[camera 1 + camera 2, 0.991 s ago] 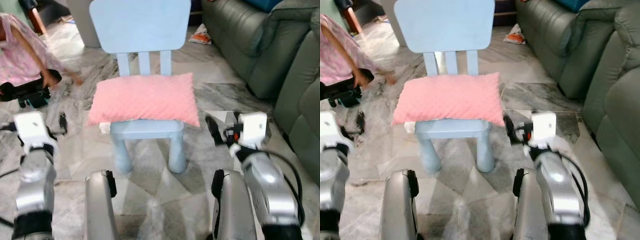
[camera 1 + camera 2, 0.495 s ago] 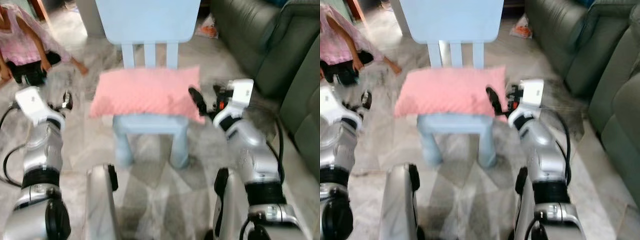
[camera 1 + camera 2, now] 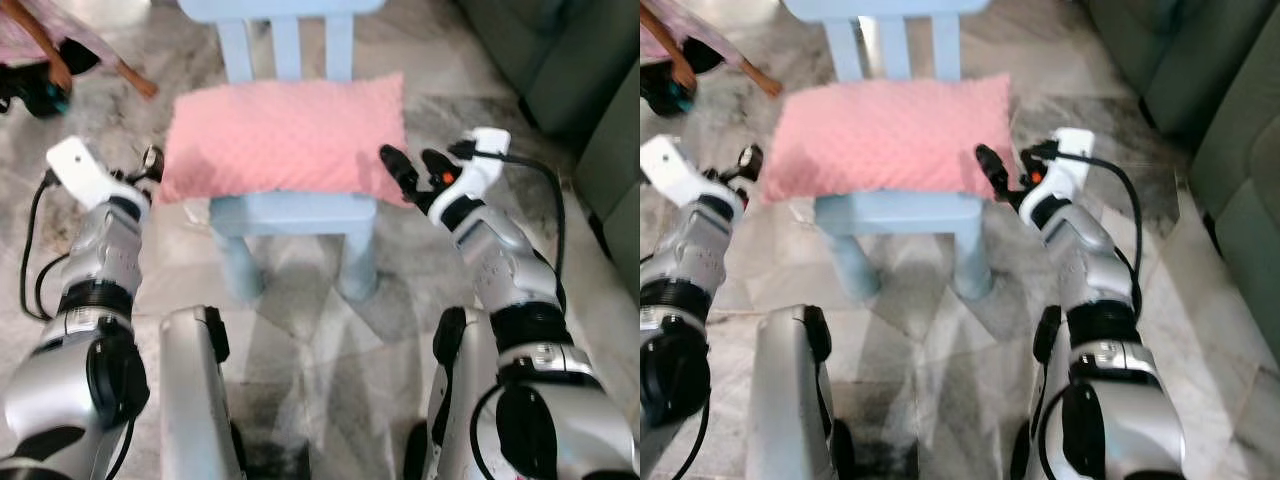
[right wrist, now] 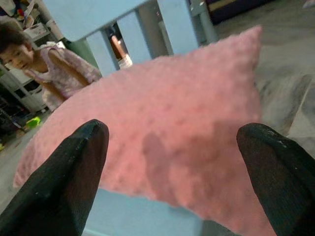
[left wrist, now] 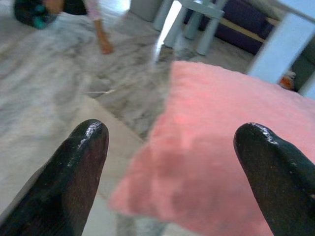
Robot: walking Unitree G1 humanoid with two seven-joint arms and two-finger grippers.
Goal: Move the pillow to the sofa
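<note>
Pillow [image 3: 285,135] lies on chair [image 3: 290,215], long axis left-right, between spread hands: left hand [image 5: 172,147] at left end, right hand [image 3: 413,168] at right corner, both released.

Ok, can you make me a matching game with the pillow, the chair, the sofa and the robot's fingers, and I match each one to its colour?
Things:
1. pillow
2. chair
3. sofa
4. right gripper fingers

Colours:
A. black
B. grey-green
C. pink
D. light blue

Pairs: 1-C, 2-D, 3-B, 4-A

pink pillow [image 3: 285,135] on blue chair [image 3: 293,215]
</note>
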